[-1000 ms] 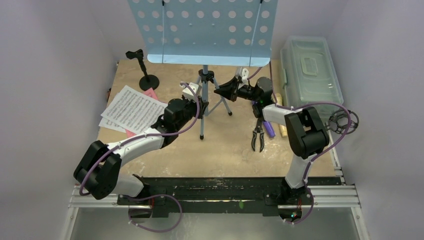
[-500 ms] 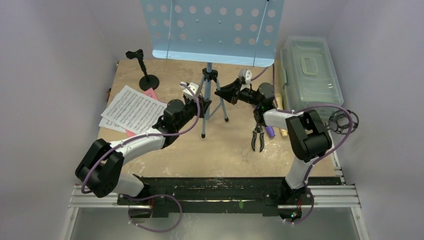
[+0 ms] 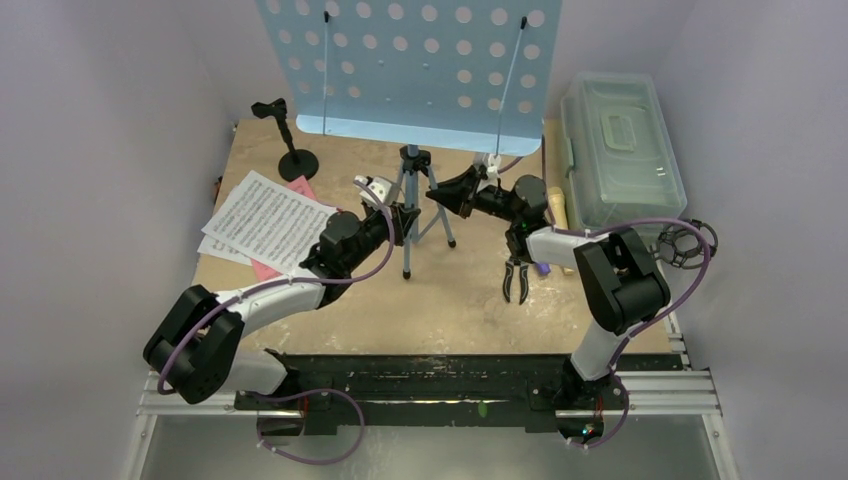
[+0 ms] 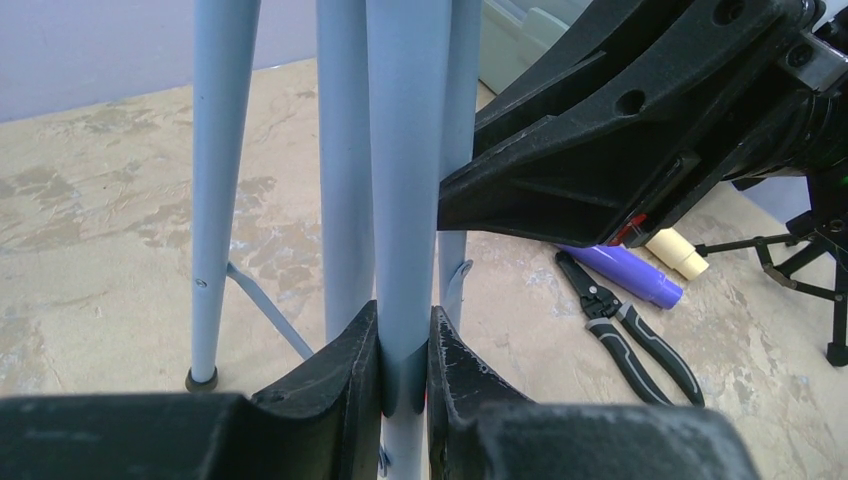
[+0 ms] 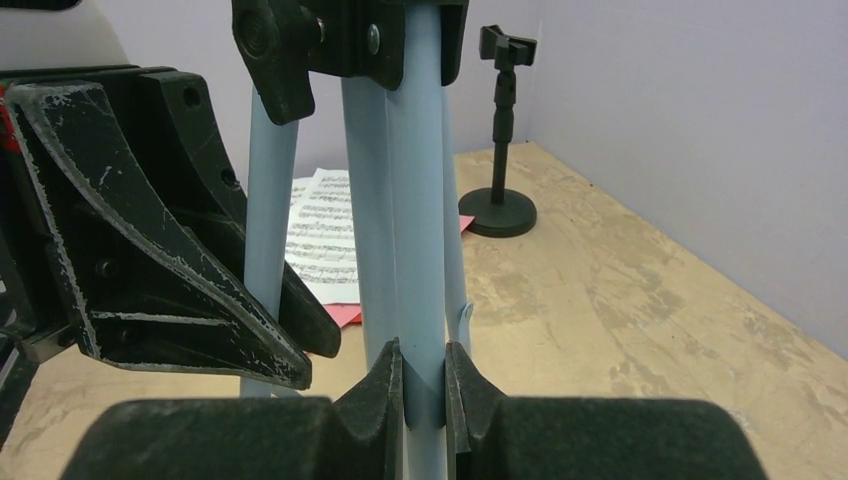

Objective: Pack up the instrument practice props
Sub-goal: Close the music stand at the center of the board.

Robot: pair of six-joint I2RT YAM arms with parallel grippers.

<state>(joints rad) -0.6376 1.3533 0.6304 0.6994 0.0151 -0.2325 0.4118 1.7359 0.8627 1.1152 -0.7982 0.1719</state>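
Note:
The light-blue perforated music desk (image 3: pixel 410 60) stands at the back centre on its tripod legs (image 3: pixel 405 255). My left gripper (image 3: pixel 401 222) is shut on one light-blue tube (image 4: pixel 405 200), pinched between the pads (image 4: pixel 404 350). From the other side, my right gripper (image 3: pixel 440 196) is shut on a tube of the same stand (image 5: pixel 420 200), jaws tight around it (image 5: pixel 424 375). White sheet-music pages (image 3: pixel 265 220) lie over a red page (image 3: pixel 265 268) at the left. The round-base pole (image 3: pixel 290 150) stands behind them. Purple microphone (image 4: pixel 625 275) and cream microphone (image 4: pixel 678 253) lie at the right, near the black mic tripod (image 3: pixel 688 243).
A translucent grey-green plastic box (image 3: pixel 620 150) sits shut at the back right. Black-handled pliers (image 3: pixel 517 275) lie on the table next to the purple microphone. Walls close in the table on the left, back and right.
The music desk swayed right, then back left, and its lower edge now sits lower in view. Both grippers stayed shut on the stand's tubes and crept slightly toward the bases.

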